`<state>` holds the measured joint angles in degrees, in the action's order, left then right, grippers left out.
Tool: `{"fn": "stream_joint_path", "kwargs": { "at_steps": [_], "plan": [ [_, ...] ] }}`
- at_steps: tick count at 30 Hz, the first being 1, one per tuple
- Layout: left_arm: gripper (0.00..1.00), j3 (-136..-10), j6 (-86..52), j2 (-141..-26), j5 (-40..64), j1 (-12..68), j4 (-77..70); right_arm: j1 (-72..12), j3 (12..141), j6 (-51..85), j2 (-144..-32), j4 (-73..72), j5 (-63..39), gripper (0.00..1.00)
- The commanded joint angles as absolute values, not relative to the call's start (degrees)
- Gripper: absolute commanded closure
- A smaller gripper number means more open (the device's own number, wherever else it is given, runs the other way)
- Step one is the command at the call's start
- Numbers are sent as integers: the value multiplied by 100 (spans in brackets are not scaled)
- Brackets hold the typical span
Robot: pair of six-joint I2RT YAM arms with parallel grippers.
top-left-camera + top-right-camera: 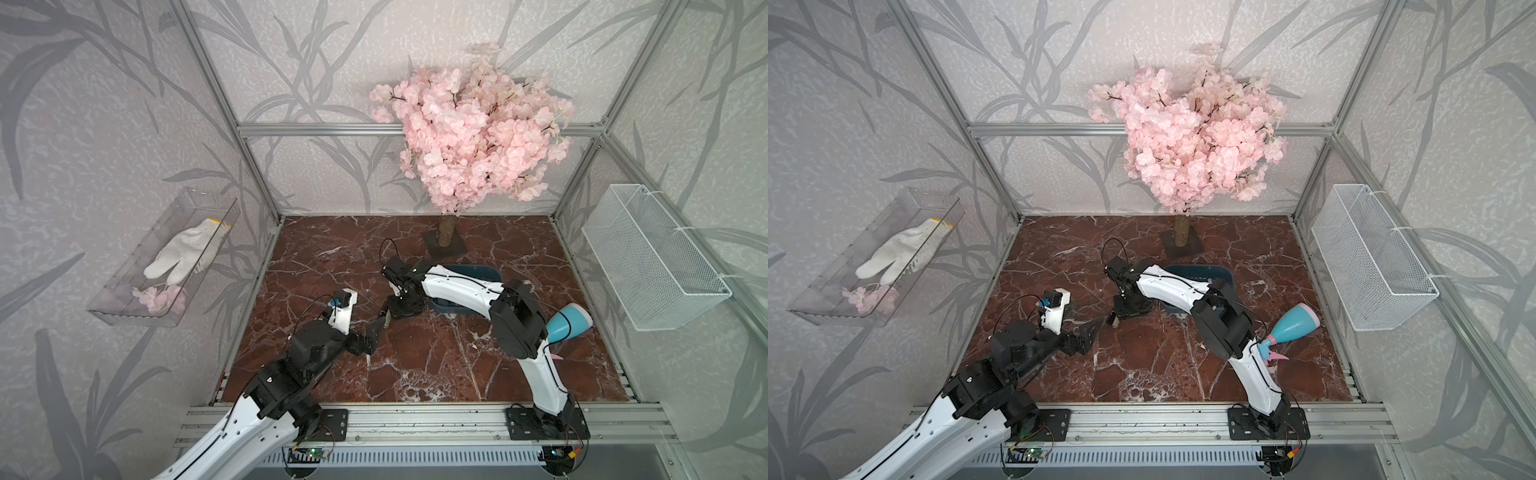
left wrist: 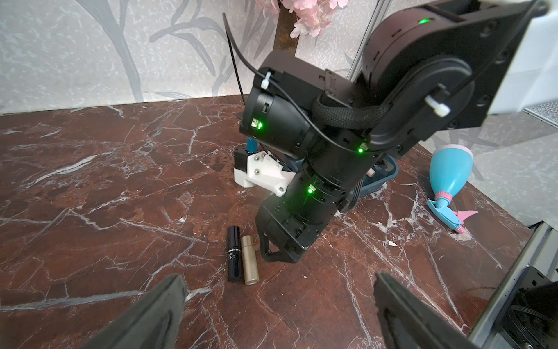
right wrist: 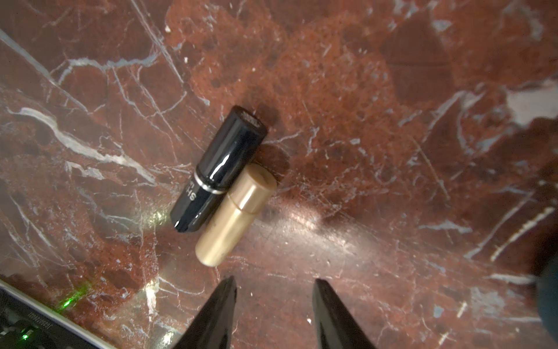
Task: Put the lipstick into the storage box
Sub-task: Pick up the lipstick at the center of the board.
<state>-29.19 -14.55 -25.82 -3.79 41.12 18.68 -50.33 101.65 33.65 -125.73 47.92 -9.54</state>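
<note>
Two lipsticks are noted lying flat on the desk (image 3: pixel 392 151), side by side and touching along their lengths: a black lipstick (image 3: pixel 222 169) with a silver band and a gold lipstick (image 3: pixel 237 214). Both are found on bare marble near the desk's middle, outside the box (image 1: pixel 490 272). The right pincer (image 3: pixel 274 281) is seen pointed down at the desk, just beside the gold lipstick. Its jaws are held apart with nothing between them, and neither tube is touched. Whether its tips meet the desk cannot be told. The left pincer (image 2: pixel 277 278) is held well above the desk on the near side of the pair, its jaws spread wide and nothing gripped. The two tubes are framed just beyond its fingertips in the left wrist view. The box, dark teal with rounded corners, is set further back on the desk and is largely covered by the right arm in both top views. Only parts of its far and near sides are shown. A blue spray bottle (image 1: pixel 573 320) is recorded lying on its side near the desk's right edge. A pink blossom tree (image 1: pixel 469 133) is stood at the back, behind the box.
</note>
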Motion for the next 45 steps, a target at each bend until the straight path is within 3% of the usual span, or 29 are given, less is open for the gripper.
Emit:
{"fn": "stream_joint_path", "kwargs": {
  "at_steps": [1, 45],
  "plan": [
    [0, -2989, -1279, -2522, -503, 4087, 2059, -5079, 10392, 3462, -12726, 4849, -942, 54],
    [0, -3085, -1037, -2443, -571, 4065, 2112, -5098, 11452, 3243, -13640, 5378, -825, 50]
  ]
}}
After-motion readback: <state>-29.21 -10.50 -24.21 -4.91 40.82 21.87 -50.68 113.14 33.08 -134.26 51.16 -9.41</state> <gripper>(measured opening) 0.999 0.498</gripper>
